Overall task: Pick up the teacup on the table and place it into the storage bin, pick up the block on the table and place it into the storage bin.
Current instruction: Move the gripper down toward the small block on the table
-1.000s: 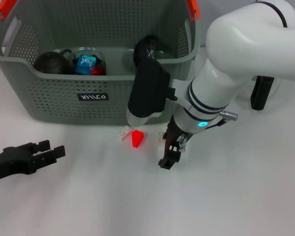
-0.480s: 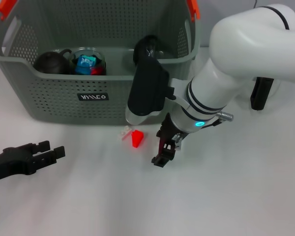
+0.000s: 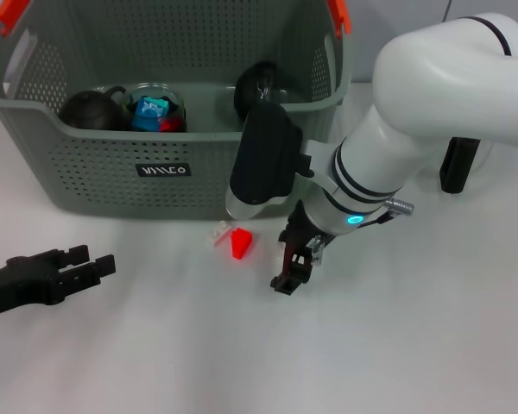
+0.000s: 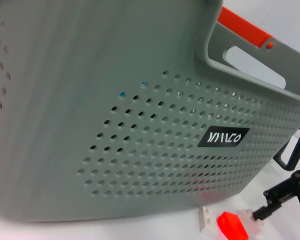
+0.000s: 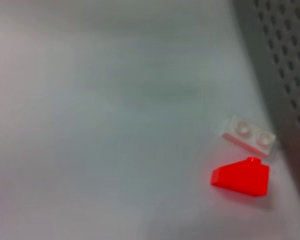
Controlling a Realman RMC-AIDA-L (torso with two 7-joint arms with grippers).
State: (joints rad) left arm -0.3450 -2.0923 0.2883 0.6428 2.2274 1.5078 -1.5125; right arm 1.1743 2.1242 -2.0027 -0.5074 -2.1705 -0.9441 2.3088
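1. Head view: the right gripper (image 3: 292, 269), fingers apart and holding nothing, has edged back slightly from the red block (image 3: 240, 243).
2. The block lies on the table (image 3: 397, 345) before the storage bin (image 3: 86, 164), ungrasped.
3. The left gripper (image 3: 85, 262), spread, idles near the table's left edge.

The storage bin (image 3: 155, 164) walls off the far side of the worktop (image 3: 155, 345). Just before its front wall lie a red block (image 3: 240, 243) and a small white block (image 3: 219, 232), close together; bare worktop runs from them toward the near edge. The right pincer (image 3: 292, 269) stands just beside the red block; the left pincer (image 3: 86, 263) lies well apart.
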